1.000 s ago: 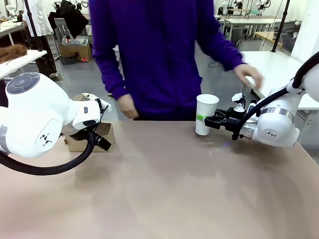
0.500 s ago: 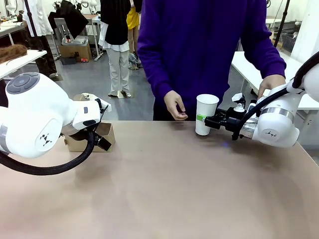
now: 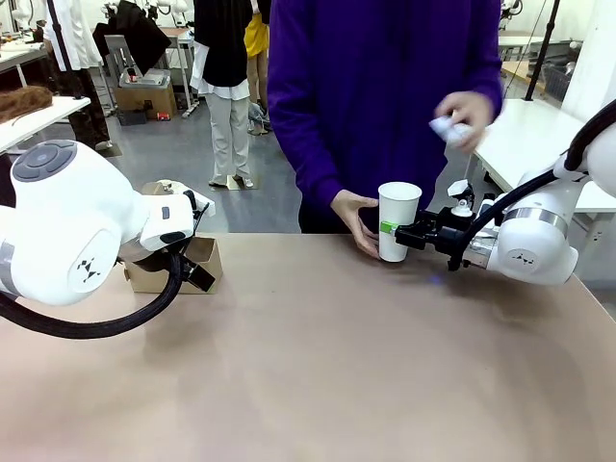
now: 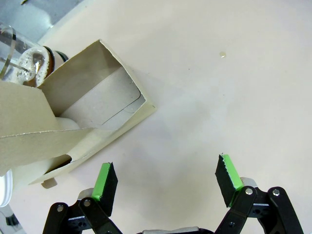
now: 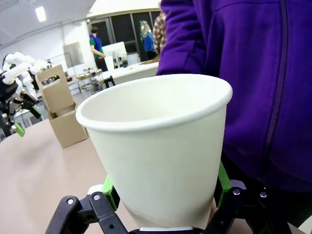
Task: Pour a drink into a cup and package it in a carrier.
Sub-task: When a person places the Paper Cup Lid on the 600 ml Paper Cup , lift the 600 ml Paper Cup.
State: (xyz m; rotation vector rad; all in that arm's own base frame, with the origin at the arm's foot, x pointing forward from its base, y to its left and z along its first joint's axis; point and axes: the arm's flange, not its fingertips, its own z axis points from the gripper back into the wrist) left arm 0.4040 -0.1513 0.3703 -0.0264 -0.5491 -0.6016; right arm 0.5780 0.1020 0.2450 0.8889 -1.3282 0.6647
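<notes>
The tall white paper cup (image 3: pixel 399 219) stands upright on the table's far side, and my right gripper (image 3: pixel 405 234) is shut on its lower part. In the right wrist view the cup (image 5: pixel 161 146) sits between the green pads (image 5: pixel 109 187). A person's hand (image 3: pixel 354 218) touches the cup's left side. My left gripper (image 4: pixel 165 178) hangs open over bare table beside the brown cardboard carrier (image 4: pixel 92 105), which also stands at far left (image 3: pixel 168 274). A glass vessel with a metal band (image 4: pixel 24 63) shows behind the carrier; I cannot make out the drink in it.
The person in a purple top (image 3: pixel 375 96) stands at the far edge, the other hand (image 3: pixel 464 117) raised with a small white thing in it. My left arm's big white body (image 3: pixel 77 241) covers part of the carrier. The tan tabletop (image 3: pixel 318 366) lies bare in the middle and front.
The person stepped to the right; one hand came to the cup's side and the other rose holding a small white thing. Neither arm moved.
</notes>
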